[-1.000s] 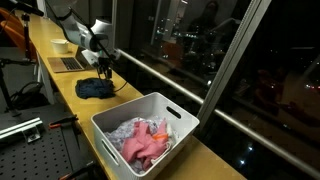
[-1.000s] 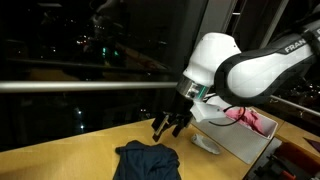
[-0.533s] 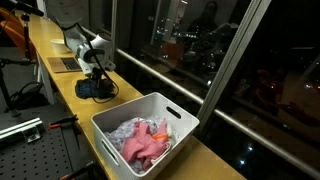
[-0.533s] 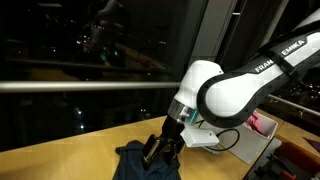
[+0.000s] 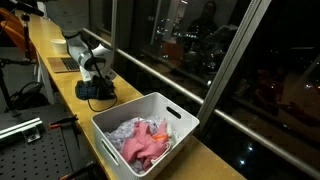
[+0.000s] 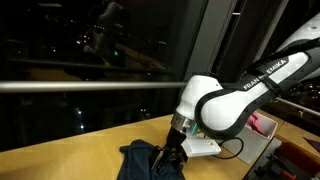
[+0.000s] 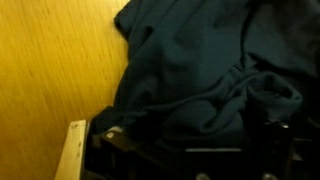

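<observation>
One dark blue cloth point(image 6: 140, 162) lies on the wooden table point(image 6: 60, 160) left of the white basket point(image 5: 128, 104), with the claw point(image 6: 172, 156) low in it, maybe to grab a fold; spread or pinching, I cannot tell.

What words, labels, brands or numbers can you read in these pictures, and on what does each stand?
"EMIKA", as far as it can be read: blurred light lettering on the white robot arm in an exterior view.
No text shows on the dark cloth or the white basket.
</observation>
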`<state>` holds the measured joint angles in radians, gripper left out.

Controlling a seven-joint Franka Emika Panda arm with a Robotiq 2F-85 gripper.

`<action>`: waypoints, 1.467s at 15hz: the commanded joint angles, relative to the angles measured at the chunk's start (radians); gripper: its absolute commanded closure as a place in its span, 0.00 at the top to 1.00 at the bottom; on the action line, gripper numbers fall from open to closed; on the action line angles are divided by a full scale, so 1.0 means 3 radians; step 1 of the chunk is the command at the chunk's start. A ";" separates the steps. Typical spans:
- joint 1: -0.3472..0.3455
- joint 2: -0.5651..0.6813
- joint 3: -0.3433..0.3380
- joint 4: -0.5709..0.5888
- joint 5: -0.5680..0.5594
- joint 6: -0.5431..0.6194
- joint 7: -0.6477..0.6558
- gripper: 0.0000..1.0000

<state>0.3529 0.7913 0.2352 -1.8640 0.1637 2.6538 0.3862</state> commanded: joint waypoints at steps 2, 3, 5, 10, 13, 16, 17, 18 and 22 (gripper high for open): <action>0.0091 -0.0031 -0.0146 -0.0086 0.0064 0.0054 0.0137 0.45; 0.0095 -0.0098 -0.0166 -0.0149 0.0062 0.0060 0.0176 0.37; 0.0141 -0.0290 -0.0242 -0.0313 0.0036 0.0060 0.0300 0.21; 0.0423 -0.1163 -0.0706 -0.0996 -0.0198 -0.0056 0.0875 0.00; 0.0532 -0.1694 -0.0962 -0.1289 -0.0644 -0.0216 0.1348 0.00; 0.0348 -0.2231 -0.0967 -0.1456 -0.1122 -0.0564 0.1701 0.00; 0.0247 -0.2398 -0.0923 -0.1459 -0.1230 -0.0727 0.1768 0.00; 0.0132 -0.2566 -0.0866 -0.1469 -0.1312 -0.0888 0.1792 0.00; -0.0290 -0.3130 -0.0648 -0.1262 -0.1373 -0.1644 0.1639 0.00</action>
<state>0.3481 -0.0181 -0.0158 -2.2631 -0.2258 2.3055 0.8948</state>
